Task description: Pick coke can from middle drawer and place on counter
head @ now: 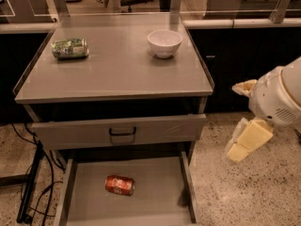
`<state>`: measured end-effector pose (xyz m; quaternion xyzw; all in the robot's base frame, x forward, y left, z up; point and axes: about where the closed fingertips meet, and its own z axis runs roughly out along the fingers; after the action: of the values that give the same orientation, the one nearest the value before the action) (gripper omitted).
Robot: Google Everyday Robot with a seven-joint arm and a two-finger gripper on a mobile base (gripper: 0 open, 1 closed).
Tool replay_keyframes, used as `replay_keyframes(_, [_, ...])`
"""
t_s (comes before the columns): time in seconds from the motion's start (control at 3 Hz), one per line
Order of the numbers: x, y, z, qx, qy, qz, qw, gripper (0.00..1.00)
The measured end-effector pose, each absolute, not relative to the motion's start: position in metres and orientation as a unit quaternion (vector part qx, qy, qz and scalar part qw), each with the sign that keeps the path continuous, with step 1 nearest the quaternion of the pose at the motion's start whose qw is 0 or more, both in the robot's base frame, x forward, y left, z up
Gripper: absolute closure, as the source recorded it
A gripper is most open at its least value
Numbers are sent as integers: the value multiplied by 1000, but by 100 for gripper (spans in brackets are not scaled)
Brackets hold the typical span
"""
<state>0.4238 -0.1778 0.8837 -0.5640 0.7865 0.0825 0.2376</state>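
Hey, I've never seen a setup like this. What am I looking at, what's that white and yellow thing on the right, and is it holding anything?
This is a single camera picture, looking down from the front at a grey counter with drawers under it. The white rounded thing on the right is a robot arm. The pale yellow part below it is its gripper, the hand it grabs with, hanging off to the right of the counter above the floor. On the counter are a green can lying on its side and a white bowl. Under a drawer front with a black handle, the open drawer holds a red coke can on its side. The gripper is well away from that can, so the can isn't held.
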Motion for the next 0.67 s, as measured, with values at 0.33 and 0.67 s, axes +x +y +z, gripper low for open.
replay_keyframes(0.33, [408, -161, 841, -553, 795, 91, 232, 0])
replay_keyframes(0.67, [408, -160, 842, -554, 794, 91, 232, 0])
